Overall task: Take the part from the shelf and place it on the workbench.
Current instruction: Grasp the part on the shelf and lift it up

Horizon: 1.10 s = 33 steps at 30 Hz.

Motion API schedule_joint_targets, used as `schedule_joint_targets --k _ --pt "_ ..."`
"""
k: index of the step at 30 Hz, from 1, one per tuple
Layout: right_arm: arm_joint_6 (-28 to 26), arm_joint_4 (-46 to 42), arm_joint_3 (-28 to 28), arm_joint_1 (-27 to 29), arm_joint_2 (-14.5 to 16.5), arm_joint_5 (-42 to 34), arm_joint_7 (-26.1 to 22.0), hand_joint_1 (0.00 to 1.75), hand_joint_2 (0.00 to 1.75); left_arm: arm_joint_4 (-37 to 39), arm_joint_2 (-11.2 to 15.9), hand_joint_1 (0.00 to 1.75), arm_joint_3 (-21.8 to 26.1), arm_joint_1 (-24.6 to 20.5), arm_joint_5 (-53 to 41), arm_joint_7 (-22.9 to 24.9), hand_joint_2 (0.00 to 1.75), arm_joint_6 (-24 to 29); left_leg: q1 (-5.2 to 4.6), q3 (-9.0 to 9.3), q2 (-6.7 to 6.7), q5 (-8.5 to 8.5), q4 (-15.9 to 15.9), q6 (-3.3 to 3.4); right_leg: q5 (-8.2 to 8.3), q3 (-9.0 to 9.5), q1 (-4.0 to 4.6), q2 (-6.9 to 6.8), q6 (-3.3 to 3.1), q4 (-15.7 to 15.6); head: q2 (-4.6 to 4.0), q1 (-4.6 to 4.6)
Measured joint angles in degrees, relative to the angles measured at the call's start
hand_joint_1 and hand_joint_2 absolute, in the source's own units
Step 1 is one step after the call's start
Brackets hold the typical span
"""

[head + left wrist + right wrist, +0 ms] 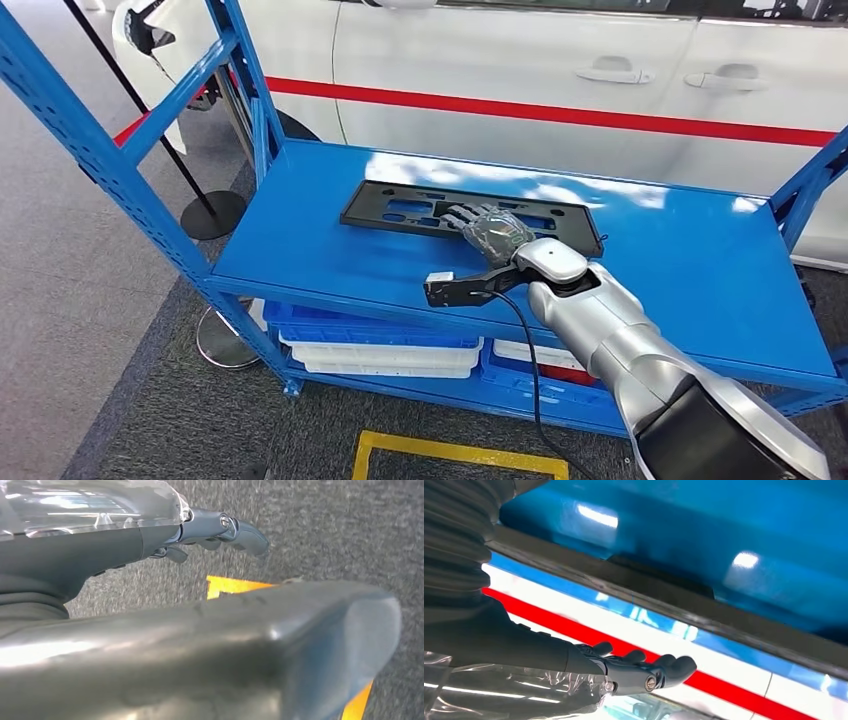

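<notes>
The part point(400, 208) is a flat black rectangular frame with cut-outs, lying on the top deck of the blue shelf point(690, 260) towards the back. My right hand point(487, 232), wrapped in clear film, reaches in from the lower right and lies spread over the part's right half, fingers pointing left. The right wrist view has the fingers point(639, 672) stretched out straight beside the part's dark edge point(659, 580), with nothing clasped. Over grey carpet, my left hand point(210, 530) hangs with straight fingers and holds nothing.
A white car point(560, 60) with a red stripe stands close behind the shelf. Blue uprights point(110, 170) frame the shelf's left and right ends. Blue bins and white trays point(385, 355) fill the lower level. A black stanchion base point(212, 212) and yellow floor tape point(450, 455) lie nearby.
</notes>
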Motion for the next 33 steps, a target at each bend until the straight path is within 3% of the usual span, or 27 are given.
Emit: schedule_joint_targets --k 1,2,5,7,8,9,12,16,18,21,23,33 --pt "0.0 0.0 0.0 0.2 -0.1 0.0 0.0 0.00 1.75 0.0 0.0 0.00 0.0 0.1 0.0 0.0 0.00 0.0 0.07 0.16 -0.01 -0.17 0.2 -0.18 -0.12 -1.00 -0.22 -0.02 0.23 1.4 0.00 0.00" --pt "0.0 0.0 0.0 0.4 -0.1 0.0 0.0 0.00 1.75 0.0 -0.1 0.00 0.0 0.2 0.0 0.0 0.00 0.0 0.19 0.35 -0.04 -0.42 0.5 -0.44 0.90 -0.79 -0.45 -0.04 0.41 0.4 0.00 0.00" --pt "0.0 0.0 0.0 0.5 -0.3 0.0 0.0 0.00 1.75 0.0 -0.2 0.00 0.0 0.3 0.0 0.0 0.00 0.0 0.63 0.80 -0.07 -1.41 2.0 -1.60 6.56 3.90 -0.89 -0.03 0.76 -10.3 0.00 0.01" --pt "0.0 0.0 0.1 0.6 -0.3 0.0 -0.1 0.00 1.75 0.0 -0.2 0.00 0.0 0.2 0.0 0.0 0.00 0.0 0.61 0.63 -0.10 -1.94 2.7 -2.44 7.81 4.90 -0.67 -0.01 -0.17 -13.5 0.00 0.01" --pt "0.0 0.0 0.1 0.7 -0.3 0.0 -0.1 0.00 1.75 0.0 -0.1 0.00 0.0 0.2 0.0 -0.1 0.00 0.0 0.55 0.49 -0.12 -2.17 2.9 -2.73 7.79 4.71 -0.53 0.01 -0.78 -13.3 0.00 0.00" --pt "0.0 0.0 0.2 0.8 -0.4 0.0 -0.1 0.00 1.75 0.0 -0.1 0.00 0.0 0.3 0.0 -0.2 0.00 0.0 0.49 0.43 -0.12 -2.37 3.0 -2.60 8.05 4.72 -0.51 0.00 -1.24 -13.3 0.00 -0.01" --pt "0.1 0.0 0.2 1.0 -0.5 0.0 -0.1 0.00 1.75 0.0 -0.1 0.00 0.0 0.4 0.0 -0.3 0.00 0.0 0.44 0.78 -0.01 -2.62 2.8 -1.63 8.01 4.86 -0.48 0.23 -1.57 -13.4 0.00 -0.01" --pt "0.3 0.0 0.3 1.0 -0.5 0.0 -0.2 0.00 1.75 0.0 -0.1 0.00 0.0 0.2 0.0 -0.2 0.00 0.0 0.46 1.13 0.04 -2.65 2.3 -1.70 7.65 4.94 -0.32 0.29 -2.12 -13.4 0.00 -0.02" --pt "0.4 0.0 0.3 1.0 -0.5 -0.1 -0.2 0.00 1.75 0.0 -0.1 0.00 0.0 0.2 0.0 -0.1 0.00 0.0 0.51 1.20 0.06 -2.69 2.2 -2.02 7.57 4.94 -0.22 0.28 -2.24 -13.4 0.00 -0.02" --pt "0.4 0.0 0.3 1.0 -0.5 -0.5 -0.2 0.00 1.75 0.0 -0.1 0.00 0.0 0.2 0.0 0.0 0.00 0.0 0.74 1.25 0.07 -2.76 2.0 -3.29 7.50 4.94 -0.04 0.25 -2.34 -13.3 0.00 -0.02" --pt "0.4 0.0 0.3 1.0 -0.5 -0.7 -0.2 0.00 1.75 0.0 -0.2 0.00 0.0 0.2 0.0 0.0 0.00 0.0 0.81 1.24 0.07 -2.79 2.0 -3.69 7.49 4.97 0.01 0.24 -2.34 -13.3 0.00 -0.02" --pt "0.4 0.0 0.3 1.0 -0.8 -1.0 -0.3 0.00 1.75 0.0 -0.2 0.00 0.0 0.2 0.0 -0.2 0.00 0.0 0.74 1.18 0.06 -2.97 2.5 -3.60 7.50 5.24 -0.05 0.22 -2.21 -13.4 0.00 -0.02"
